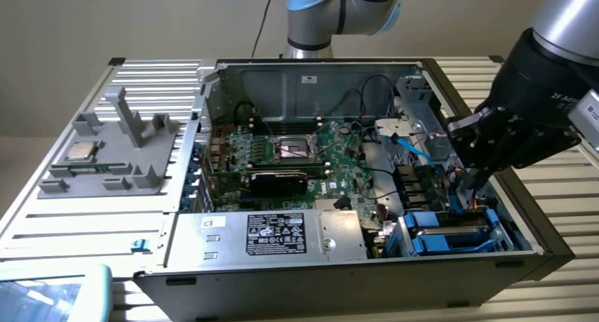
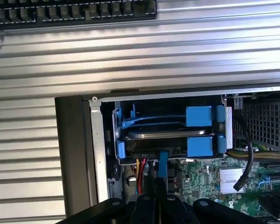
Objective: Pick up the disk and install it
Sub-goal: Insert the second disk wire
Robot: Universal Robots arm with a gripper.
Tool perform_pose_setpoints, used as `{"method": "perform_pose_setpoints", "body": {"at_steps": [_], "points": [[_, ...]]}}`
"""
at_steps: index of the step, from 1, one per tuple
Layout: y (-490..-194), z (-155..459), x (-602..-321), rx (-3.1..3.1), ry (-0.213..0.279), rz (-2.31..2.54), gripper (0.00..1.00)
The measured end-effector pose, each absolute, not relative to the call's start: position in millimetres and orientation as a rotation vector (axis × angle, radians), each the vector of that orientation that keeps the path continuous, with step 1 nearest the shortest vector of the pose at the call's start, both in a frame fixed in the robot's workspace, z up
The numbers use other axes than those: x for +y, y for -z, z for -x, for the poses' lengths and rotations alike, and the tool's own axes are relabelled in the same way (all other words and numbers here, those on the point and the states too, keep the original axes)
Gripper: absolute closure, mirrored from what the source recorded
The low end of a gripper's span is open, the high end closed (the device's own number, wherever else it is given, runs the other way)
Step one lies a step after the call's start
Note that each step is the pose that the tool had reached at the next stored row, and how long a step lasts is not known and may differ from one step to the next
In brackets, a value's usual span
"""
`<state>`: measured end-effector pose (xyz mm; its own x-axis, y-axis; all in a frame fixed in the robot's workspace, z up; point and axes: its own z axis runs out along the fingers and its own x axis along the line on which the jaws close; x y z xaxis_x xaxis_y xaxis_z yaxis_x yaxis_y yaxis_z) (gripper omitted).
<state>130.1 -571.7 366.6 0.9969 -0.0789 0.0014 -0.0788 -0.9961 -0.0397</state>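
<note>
Exterior view, ribbed metal table (image 1: pixel 56 217), open computer case (image 1: pixel 309 76), beige wall.

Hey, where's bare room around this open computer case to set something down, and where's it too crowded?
Free: the ribbed table in front of the grey fixture, and the table strip at the exterior view's right of the case. Crowded: inside the case, around the disk, cables, and the shut gripper.

Your arm comes in from the upper right of the exterior frame, its dark wrist angled down and toward the frame's left. Your gripper (image 1: pixel 465 184) sits right of centre, pointing downward, fingers (image 2: pixel 157 186) pressed together with no gap between them.
</note>
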Motion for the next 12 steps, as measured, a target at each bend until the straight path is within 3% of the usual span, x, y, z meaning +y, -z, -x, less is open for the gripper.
{"method": "perform_pose_setpoints", "body": {"at_steps": [12], "points": [[-357.7,-121.0,-575.9,0.013,0.005,3.102,0.89]]}}
